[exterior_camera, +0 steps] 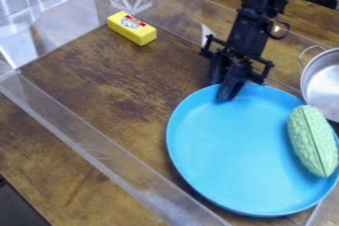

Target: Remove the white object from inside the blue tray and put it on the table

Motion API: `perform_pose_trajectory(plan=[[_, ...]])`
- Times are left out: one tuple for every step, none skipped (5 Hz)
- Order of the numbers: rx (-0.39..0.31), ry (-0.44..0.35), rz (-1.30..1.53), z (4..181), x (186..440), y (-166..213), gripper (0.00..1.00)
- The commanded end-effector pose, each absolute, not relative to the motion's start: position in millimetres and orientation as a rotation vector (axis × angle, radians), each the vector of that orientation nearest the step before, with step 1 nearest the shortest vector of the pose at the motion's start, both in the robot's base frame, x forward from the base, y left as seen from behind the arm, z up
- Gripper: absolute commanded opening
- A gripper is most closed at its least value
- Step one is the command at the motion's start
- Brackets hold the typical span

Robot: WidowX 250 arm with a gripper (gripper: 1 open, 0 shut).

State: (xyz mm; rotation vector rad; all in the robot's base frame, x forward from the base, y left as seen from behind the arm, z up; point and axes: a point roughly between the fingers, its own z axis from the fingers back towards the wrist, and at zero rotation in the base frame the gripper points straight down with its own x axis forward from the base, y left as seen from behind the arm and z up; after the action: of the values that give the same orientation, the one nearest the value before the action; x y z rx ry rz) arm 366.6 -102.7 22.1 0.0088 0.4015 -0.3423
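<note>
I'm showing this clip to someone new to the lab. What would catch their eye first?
Probably the big blue tray filling the lower right of the table, with the white object lying at its right edge. Next, the black gripper reaching down onto the tray's far rim, and the yellow block at the back left.

White object (pixel 314 140): pale whitish-green oval w/ bumpy ridged surface, seen lying flat inside the blue tray (pixel 225 156) at its right side, long axis running near-to-far, right edge close to the rim. Blue tray: large round light-blue plate w/ shallow raised rim, set flat on the table (pixel 119 91) at the near right, otherwise bare inside. Table: dark brown wood-grain top, bordered by clear acrylic walls on the left and near sides.
</note>
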Motion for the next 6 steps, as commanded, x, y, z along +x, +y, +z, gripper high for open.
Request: perform_pose_trajectory(plan=[[0.02, 0.328, -0.416, 50.1, 363, -128, 0.0], [0.027, 0.326, -0.426, 53.8, 361, -128, 0.0], [0.032, 0.326, -0.435, 56.2, 360, -128, 0.0], [0.038, 0.326, -0.442, 58.4, 359, -128, 0.0], [0.044, 0.326, -0.45, 61.2, 357, -128, 0.0], [0.049, 0.327, -0.456, 63.5, 356, -128, 0.0]])
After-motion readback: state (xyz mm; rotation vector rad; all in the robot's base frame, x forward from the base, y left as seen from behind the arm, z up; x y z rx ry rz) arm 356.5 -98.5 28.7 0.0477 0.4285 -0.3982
